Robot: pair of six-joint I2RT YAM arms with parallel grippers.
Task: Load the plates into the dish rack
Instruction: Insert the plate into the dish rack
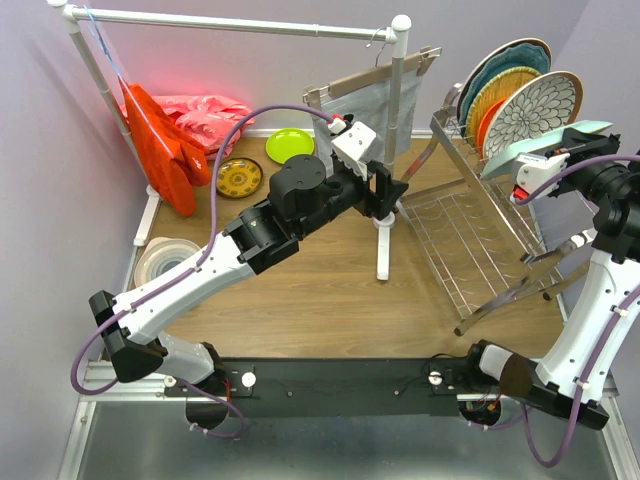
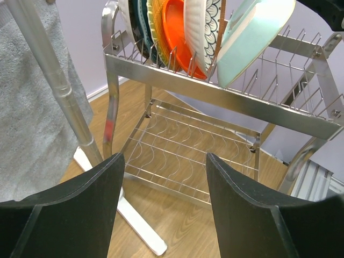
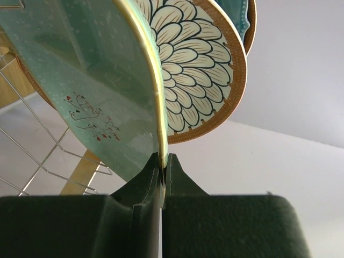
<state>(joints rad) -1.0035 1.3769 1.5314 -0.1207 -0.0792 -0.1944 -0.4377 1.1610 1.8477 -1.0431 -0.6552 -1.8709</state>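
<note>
Mint tray point(image 3: 91, 75), pinched at its rim by the right gripper point(image 3: 162, 163), hovered at the dish rack point(image 1: 470, 245) (left gripper point(image 2: 165, 161) spread, empty); the next move probably called for seating it between tines.

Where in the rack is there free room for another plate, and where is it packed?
Free: top-tier tines between the mint tray and the near end, plus the lower shelf. Crowded: the far end, where the floral plate, orange plate and others stand.

We can't find any readable text anywhere. The mint tray point(image 3: 80, 64) has a small dark scribbly print with red dots, but it's illegible to us.
</note>
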